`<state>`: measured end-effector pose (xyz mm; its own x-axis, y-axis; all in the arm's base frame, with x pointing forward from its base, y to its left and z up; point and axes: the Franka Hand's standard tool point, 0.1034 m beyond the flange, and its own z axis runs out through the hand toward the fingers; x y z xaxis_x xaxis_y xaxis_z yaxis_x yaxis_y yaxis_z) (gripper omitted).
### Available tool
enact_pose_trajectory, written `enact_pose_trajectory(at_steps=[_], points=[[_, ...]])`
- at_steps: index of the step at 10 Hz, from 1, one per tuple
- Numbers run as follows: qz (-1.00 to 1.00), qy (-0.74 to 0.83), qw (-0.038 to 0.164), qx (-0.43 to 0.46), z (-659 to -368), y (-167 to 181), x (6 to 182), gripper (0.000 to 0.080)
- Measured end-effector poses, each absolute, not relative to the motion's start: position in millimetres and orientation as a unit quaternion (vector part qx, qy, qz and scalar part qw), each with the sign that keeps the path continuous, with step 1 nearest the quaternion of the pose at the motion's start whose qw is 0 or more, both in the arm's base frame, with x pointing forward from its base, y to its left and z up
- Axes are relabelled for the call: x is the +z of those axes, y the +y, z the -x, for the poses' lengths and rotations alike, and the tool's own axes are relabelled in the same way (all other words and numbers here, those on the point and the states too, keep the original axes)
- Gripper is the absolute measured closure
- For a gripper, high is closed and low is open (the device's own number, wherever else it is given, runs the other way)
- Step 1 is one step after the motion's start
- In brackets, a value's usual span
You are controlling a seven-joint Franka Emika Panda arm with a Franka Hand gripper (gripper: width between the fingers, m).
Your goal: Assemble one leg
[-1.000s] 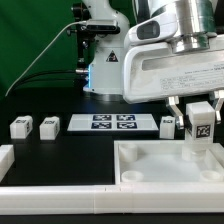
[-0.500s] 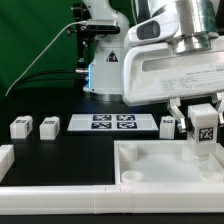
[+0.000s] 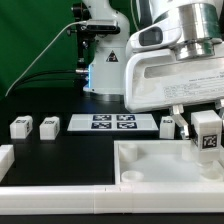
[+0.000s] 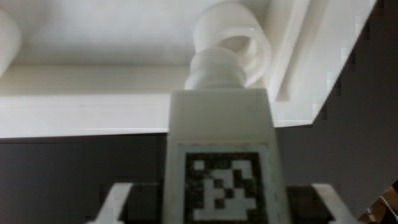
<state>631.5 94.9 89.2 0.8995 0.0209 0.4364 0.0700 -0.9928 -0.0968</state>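
As fingers (image 4: 132, 204) clamp the leg (image 3: 206, 128), its tag (image 3: 209, 141) shows.

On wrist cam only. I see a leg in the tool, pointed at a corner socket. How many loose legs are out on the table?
Observer: Three loose legs in the exterior view. Two lie at the exterior view's left of the marker board, and one lies at its right.
Operator: Where over the panel is the tool?
Observer: The tool is shut on the leg, over the near corner of the panel at the exterior view's right.
Operator: Leg straight?
Observer: It looks upright, with its tag facing the exterior camera. I cannot tell from here whether the tip is in the socket.
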Motion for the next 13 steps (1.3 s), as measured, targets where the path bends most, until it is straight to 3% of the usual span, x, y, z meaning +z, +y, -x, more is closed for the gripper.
enact_pose_trajectory(at_steps=[13], points=[[0.958, -0.025, 0.049, -0.281, -630.7, 102.0, 85.3, 0.0506]])
